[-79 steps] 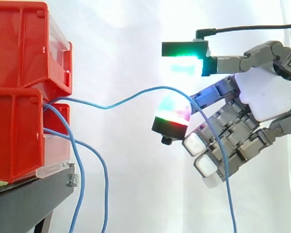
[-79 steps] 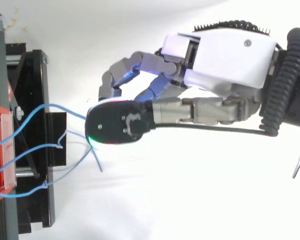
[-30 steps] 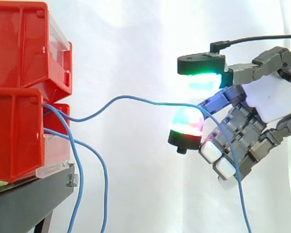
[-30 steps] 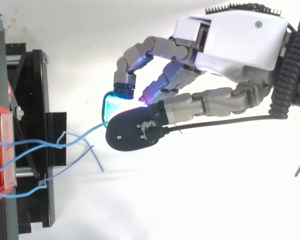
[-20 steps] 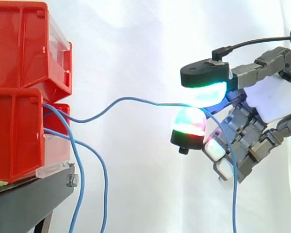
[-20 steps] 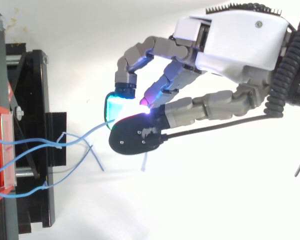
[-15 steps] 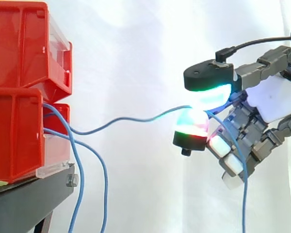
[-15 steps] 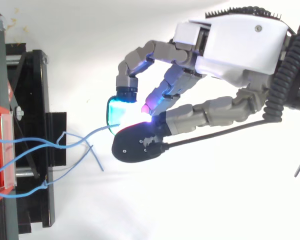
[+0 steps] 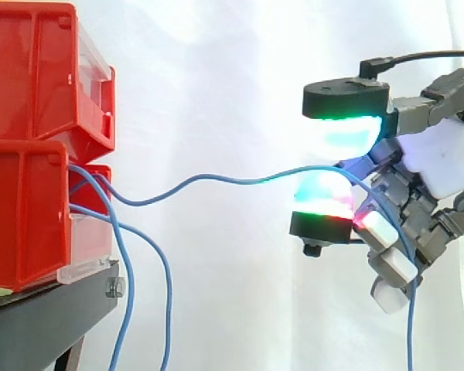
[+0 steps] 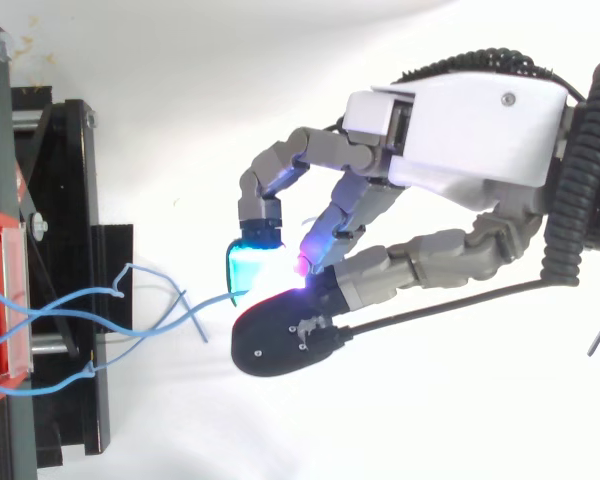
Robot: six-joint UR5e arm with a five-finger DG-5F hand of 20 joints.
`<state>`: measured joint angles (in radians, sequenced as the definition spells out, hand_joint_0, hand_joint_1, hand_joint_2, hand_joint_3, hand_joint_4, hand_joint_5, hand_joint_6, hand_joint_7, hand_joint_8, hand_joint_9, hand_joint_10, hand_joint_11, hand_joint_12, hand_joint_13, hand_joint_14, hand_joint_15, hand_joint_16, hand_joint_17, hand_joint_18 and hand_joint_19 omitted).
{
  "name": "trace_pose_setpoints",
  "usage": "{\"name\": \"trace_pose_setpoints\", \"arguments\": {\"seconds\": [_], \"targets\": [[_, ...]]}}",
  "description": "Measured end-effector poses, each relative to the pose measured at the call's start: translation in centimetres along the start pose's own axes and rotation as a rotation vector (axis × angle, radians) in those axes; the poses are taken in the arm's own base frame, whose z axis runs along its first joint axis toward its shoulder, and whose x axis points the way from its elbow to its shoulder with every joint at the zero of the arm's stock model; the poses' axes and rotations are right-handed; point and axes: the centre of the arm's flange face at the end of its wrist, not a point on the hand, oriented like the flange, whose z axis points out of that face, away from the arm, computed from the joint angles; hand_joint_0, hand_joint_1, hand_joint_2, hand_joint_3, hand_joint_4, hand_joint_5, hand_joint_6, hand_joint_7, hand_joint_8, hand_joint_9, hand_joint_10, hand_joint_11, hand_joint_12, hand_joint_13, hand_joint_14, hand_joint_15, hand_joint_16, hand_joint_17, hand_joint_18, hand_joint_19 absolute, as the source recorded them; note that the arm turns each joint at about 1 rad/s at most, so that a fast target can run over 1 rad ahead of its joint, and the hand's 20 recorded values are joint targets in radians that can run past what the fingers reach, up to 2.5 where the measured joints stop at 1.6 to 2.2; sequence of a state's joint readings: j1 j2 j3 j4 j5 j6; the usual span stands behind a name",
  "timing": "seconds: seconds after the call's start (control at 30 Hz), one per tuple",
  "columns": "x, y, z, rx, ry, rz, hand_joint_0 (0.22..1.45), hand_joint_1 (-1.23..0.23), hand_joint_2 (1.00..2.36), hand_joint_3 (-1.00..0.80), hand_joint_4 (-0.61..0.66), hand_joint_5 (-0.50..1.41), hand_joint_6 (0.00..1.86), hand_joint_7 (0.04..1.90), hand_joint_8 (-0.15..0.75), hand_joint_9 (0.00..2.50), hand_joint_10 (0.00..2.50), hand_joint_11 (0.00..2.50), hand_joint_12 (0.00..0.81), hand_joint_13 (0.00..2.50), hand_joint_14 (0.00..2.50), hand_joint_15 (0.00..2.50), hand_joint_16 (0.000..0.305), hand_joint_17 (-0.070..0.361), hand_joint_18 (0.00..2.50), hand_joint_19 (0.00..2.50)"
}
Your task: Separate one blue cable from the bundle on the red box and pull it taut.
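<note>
Several thin blue cables leave the front of the lower red bin (image 9: 23,216). One blue cable (image 9: 216,179) runs rightward in a shallow sag. It passes between the thumb pad (image 9: 344,116) and a finger pad (image 9: 322,205) of my hand (image 9: 448,162), then drops in front of the other fingers. The hand is curled, with its thumb above the cable, pinching it. In the top view the same cable (image 10: 195,308) ends under the cyan pad (image 10: 255,268), and the hand (image 10: 460,130) sits to the right of the stand.
An upper red bin (image 9: 31,69) sits on the lower one, both on a black stand (image 9: 46,317). Two other blue cables (image 9: 127,294) hang loose in front of the stand. A white curtain is behind everything.
The thumb has come down onto the cable over the finger pad. The hand has drawn to the right, away from the bins, and the cable's span has lengthened and flattened.
</note>
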<state>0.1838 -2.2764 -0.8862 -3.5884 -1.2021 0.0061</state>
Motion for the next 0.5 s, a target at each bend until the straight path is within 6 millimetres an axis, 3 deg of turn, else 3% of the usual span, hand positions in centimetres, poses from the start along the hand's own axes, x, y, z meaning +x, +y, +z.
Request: {"name": "trace_pose_setpoints", "arguments": {"seconds": [0.17, 0.27, 0.5], "targets": [[0.14, -0.02, -0.03, 0.002, 0.013, -0.001, 0.54, -0.65, 1.0, -0.48, 0.09, -0.05, 0.85, 1.08, 0.235, 1.17, 0.02, 0.48, 0.374, 0.87, 0.03, 0.64, 0.04, 0.091, 0.69, 0.44], [0.16, -0.03, -0.03, 0.003, 0.015, -0.001, 0.59, -0.73, 1.01, -0.32, 0.07, -0.05, 0.87, 1.15, 0.223, 1.19, 0.02, 0.5, 0.36, 0.88, 0.03, 0.65, 0.038, 0.085, 0.69, 0.45], [0.16, -0.05, -0.05, 0.005, 0.016, -0.003, 0.63, -0.88, 1.02, -0.17, 0.08, -0.03, 0.88, 1.17, 0.225, 1.25, 0.02, 0.52, 0.361, 0.97, 0.03, 0.74, 0.038, 0.084, 0.79, 0.42]]}}
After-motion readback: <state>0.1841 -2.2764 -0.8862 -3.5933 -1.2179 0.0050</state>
